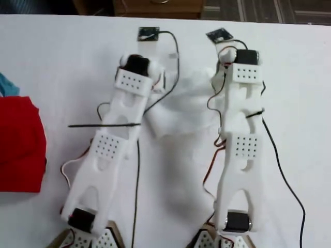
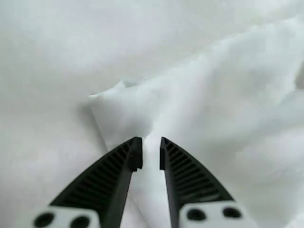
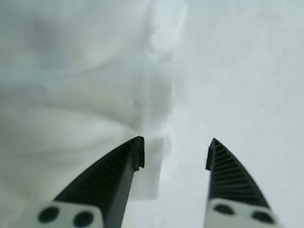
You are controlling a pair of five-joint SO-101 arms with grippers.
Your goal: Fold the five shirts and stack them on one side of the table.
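Note:
A white shirt (image 1: pixel 181 111) lies crumpled on the white table between my two arms. In the left wrist view my left gripper (image 2: pixel 150 154) is slightly open over a raised fold of the white shirt (image 2: pixel 213 95), close to a pointed corner of the cloth. My right gripper (image 3: pixel 175 154) stands open over the side edge of the white shirt (image 3: pixel 71 95); one finger is above the cloth and the other above bare table. A folded red shirt (image 1: pixel 18 144) lies at the table's left edge. A bit of blue cloth (image 1: pixel 6 85) shows behind it.
The left arm (image 1: pixel 116 134) and right arm (image 1: pixel 240 129) stretch from the near edge toward the table's middle, with black cables (image 1: pixel 282 170) trailing beside them. Two small dark modules (image 1: pixel 149 33) sit at the back. Bare table (image 1: pixel 300 103) lies to the right.

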